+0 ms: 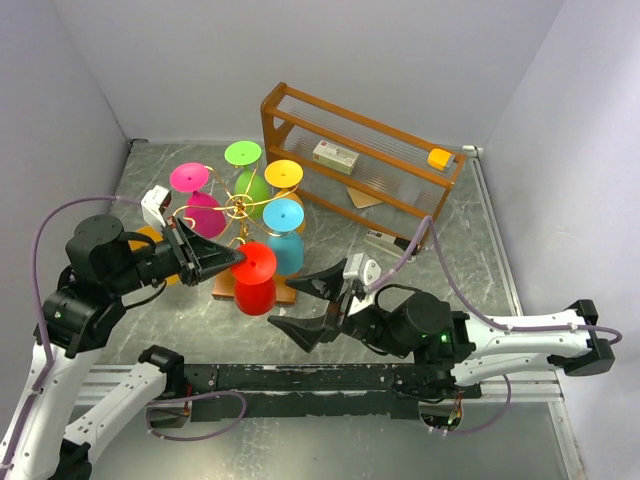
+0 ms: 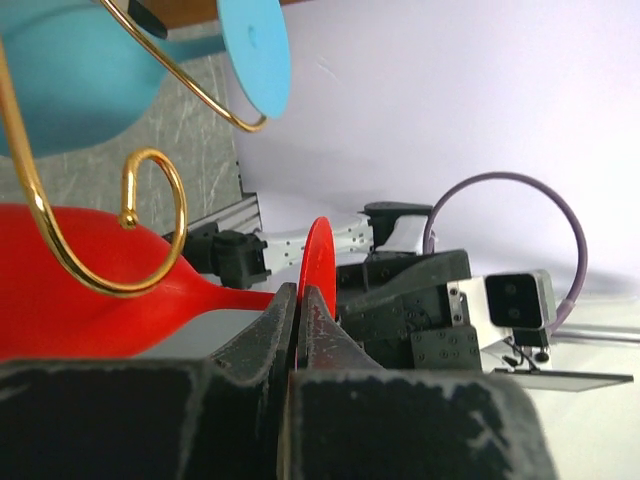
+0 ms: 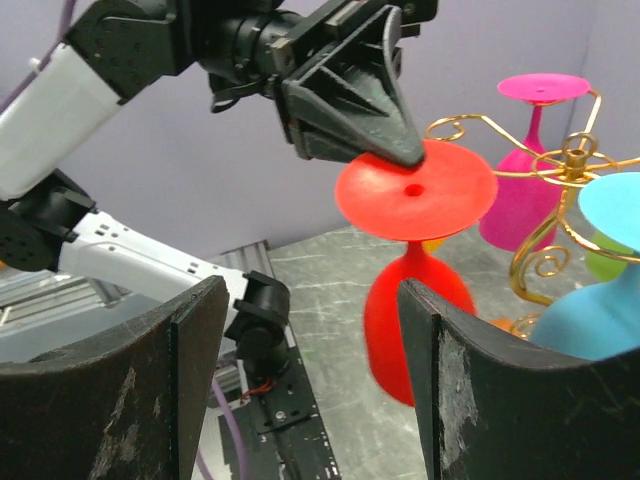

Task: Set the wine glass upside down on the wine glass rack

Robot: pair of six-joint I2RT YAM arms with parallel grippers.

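The red wine glass (image 1: 256, 278) is upside down, foot up, at the near side of the gold wire rack (image 1: 240, 207). My left gripper (image 1: 237, 262) is shut on the rim of its foot (image 2: 318, 255); a gold scroll arm (image 2: 150, 190) curls just beside the red bowl (image 2: 80, 290). I cannot tell whether the stem rests in an arm. The right wrist view shows the red glass (image 3: 400, 320) hanging from the left gripper (image 3: 400, 150). My right gripper (image 1: 315, 300) is open and empty to the right of the glass, its fingers (image 3: 190, 370) wide apart.
Pink (image 1: 197, 200), green (image 1: 245, 170), yellow (image 1: 284, 175) and blue (image 1: 284, 232) glasses hang upside down on the rack. A brown wooden shelf (image 1: 360, 160) stands behind it to the right. A small grey device (image 1: 385, 242) lies on the table by the right arm.
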